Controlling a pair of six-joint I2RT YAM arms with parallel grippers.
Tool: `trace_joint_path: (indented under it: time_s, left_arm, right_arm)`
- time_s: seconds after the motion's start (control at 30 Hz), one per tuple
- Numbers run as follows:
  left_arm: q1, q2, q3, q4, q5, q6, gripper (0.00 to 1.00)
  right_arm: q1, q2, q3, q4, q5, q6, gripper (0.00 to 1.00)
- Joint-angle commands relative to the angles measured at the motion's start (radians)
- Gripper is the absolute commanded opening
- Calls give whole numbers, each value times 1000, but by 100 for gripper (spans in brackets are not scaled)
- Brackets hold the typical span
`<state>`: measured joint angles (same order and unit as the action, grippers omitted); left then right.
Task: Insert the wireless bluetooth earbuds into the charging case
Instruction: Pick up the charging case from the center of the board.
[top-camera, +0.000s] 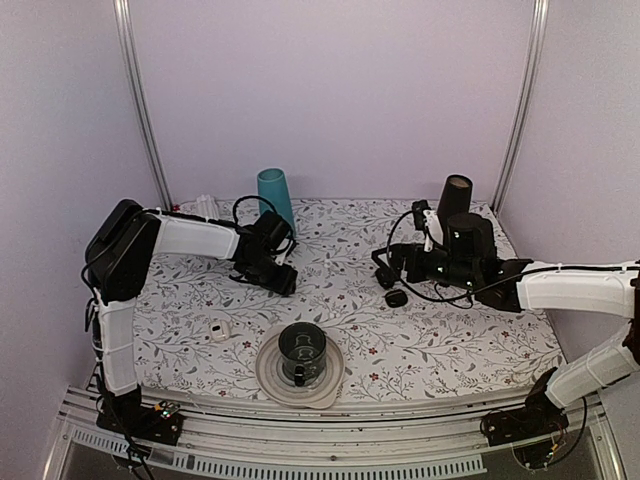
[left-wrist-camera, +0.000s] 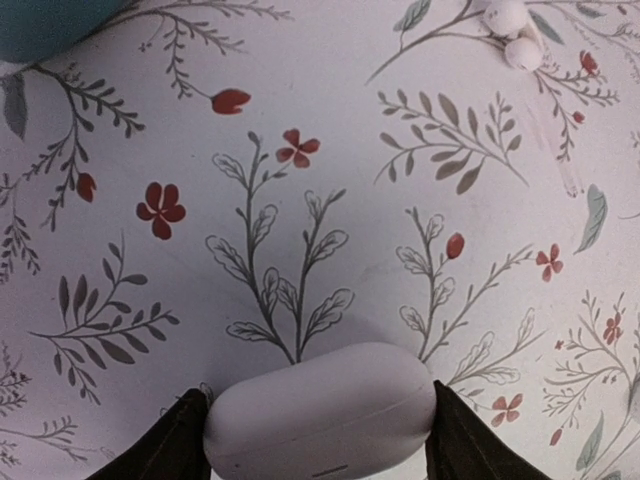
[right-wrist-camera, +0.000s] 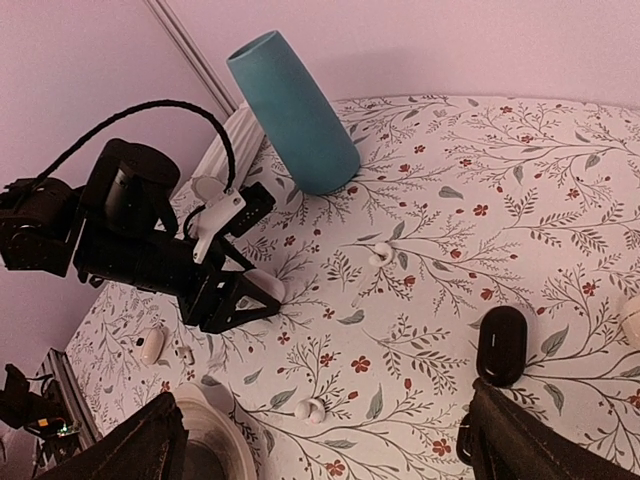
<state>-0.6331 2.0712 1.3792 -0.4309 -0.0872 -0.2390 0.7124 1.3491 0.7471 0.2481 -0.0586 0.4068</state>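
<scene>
I see a charging case (left-wrist-camera: 320, 415), clamped in my left gripper (top-camera: 278, 272) left of the table's (top-camera: 450, 350) middle, its lower edge cropped. Two earbuds lie loose: the farther earbud (right-wrist-camera: 380, 257) and the nearer earbud (right-wrist-camera: 310, 408). My right gripper (right-wrist-camera: 330, 445) hangs spread, empty.

On the floral cloth (top-camera: 350, 240), seen from above, we log a teal cup (top-camera: 275, 195) at 11 o'clock, a black oval (top-camera: 396, 298) at 3, and a dark cup (top-camera: 302, 350) on its plate (top-camera: 266, 371) at 7.

Case shut, earbuds out.
My left fingers (left-wrist-camera: 165, 450) pinch the white case (left-wrist-camera: 320, 415) near the teal cup (right-wrist-camera: 295, 110); one earbud (right-wrist-camera: 380, 257) lies near the cup, second earbud (right-wrist-camera: 310, 408) well off.
</scene>
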Motion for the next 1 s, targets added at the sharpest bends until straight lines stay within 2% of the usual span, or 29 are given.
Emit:
trace_joint_path:
  time_s: [0.0, 0.3, 0.57, 0.97]
  left_arm:
    - [-5, -54, 3, 5, -2, 23, 54]
    - [-23, -157, -44, 137, 51, 80, 52]
    - [-85, -201, -64, 249, 70, 148, 53]
    - [-153, -255, -92, 408, 195, 261, 53]
  right_arm:
    - [4, -1, -14, 72, -30, 25, 99]
    - [0, 53, 7, 131, -120, 67, 99]
    - [-38, 86, 2, 140, -215, 120, 99]
    - [-82, 125, -36, 178, -278, 211, 100]
